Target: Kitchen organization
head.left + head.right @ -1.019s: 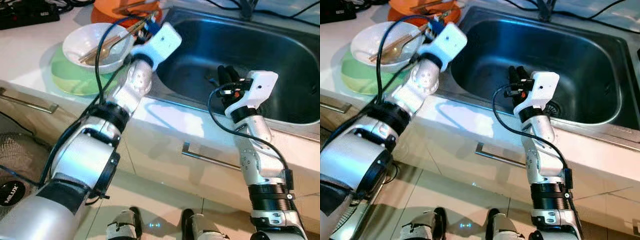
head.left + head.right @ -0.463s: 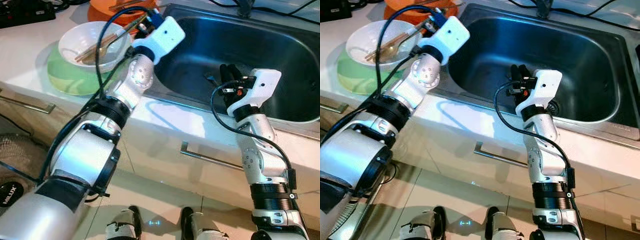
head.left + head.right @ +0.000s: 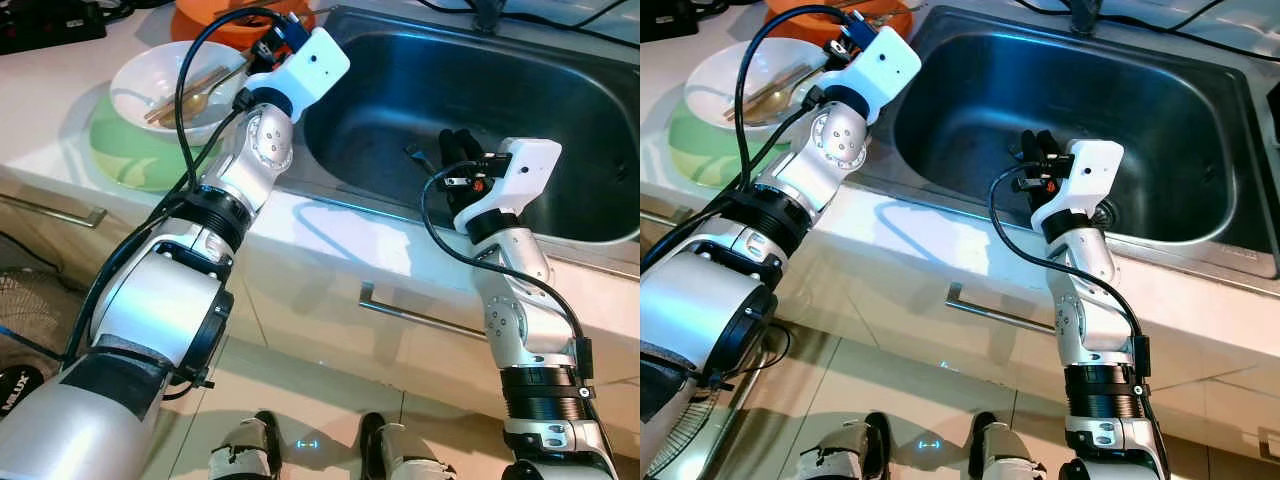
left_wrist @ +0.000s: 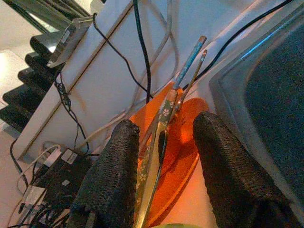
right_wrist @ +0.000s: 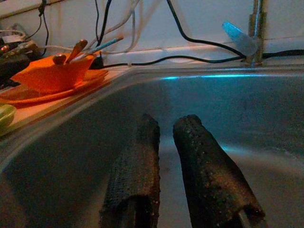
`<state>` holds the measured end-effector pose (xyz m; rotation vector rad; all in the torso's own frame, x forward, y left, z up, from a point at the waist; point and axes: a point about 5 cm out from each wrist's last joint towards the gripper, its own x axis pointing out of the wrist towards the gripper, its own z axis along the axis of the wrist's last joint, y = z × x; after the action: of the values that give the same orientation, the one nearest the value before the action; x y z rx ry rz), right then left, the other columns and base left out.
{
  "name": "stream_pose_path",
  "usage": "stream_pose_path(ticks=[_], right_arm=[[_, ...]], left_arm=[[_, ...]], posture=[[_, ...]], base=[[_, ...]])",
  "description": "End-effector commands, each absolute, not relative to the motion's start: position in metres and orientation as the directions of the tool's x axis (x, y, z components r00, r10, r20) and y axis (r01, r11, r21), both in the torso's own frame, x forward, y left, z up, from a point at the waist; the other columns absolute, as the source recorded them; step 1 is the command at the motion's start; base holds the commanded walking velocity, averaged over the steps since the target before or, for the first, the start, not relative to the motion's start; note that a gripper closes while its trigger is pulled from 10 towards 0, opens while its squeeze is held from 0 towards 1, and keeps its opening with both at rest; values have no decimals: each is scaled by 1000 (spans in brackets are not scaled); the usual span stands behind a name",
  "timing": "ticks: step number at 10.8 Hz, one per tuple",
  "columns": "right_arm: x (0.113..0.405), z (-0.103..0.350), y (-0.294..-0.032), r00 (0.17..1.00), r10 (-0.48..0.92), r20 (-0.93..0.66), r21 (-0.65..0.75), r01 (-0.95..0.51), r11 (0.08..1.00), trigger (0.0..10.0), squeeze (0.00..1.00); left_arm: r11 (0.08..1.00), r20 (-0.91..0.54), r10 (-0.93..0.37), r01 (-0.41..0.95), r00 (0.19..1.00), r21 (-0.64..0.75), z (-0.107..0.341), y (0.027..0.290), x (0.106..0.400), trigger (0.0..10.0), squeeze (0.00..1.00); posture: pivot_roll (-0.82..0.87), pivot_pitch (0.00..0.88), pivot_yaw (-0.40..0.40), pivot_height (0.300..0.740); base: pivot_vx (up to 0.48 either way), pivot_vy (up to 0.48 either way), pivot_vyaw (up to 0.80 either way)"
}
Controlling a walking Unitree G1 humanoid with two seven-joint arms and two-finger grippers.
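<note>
Since a second ago the left gripper [image 4: 161, 156] has barely moved, still beside the white bowl [image 3: 165, 90]. Its jaws stand wide, the patterned handle of the spoon between them, rising from that bowl (contact cannot be told). Beyond, cables [image 4: 142, 52] trail up the wall. The right gripper [image 5: 164, 156], jaws narrowly parted and empty, hangs inside the sink [image 3: 1140, 120]; the orange plate's far side is hidden.

Left arm extended forward, left gripper [image 4: 161, 161] with jaws parted. Right arm bent upward, right gripper [image 5: 164, 156] with jaws narrowly apart.
</note>
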<state>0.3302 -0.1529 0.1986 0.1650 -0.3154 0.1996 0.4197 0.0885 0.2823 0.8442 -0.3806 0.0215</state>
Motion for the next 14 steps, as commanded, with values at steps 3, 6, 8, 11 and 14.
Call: stream_pose_path(ticks=[3,6,8,11,14], right_arm=[[327,199,-159,933,152,327,141,-207,968,10000,0],[326,198,-160,935,150,322,140,-203,969,10000,0],[326,197,-159,936,147,319,143,-201,969,10000,0],[328,197,-160,936,145,321,142,-199,970,10000,0],[332,200,-158,932,158,325,136,-211,968,10000,0]], left_arm=[[670,341,-92,-195,935,716,284,91,421,0,0],[679,341,-93,-191,936,709,283,89,421,0,0],[681,350,-95,-195,932,706,284,88,420,0,0],[732,387,-75,-213,919,647,293,90,419,0,0],[859,392,-110,-112,913,500,301,82,416,9843,0]], posture=[[-59,220,-22,740],[-62,214,-19,740],[-63,212,-18,740],[-58,207,-23,740],[-47,197,-32,740]], base=[[0,0,0],[0,0,0],[0,0,0],[0,0,0],[0,0,0]])
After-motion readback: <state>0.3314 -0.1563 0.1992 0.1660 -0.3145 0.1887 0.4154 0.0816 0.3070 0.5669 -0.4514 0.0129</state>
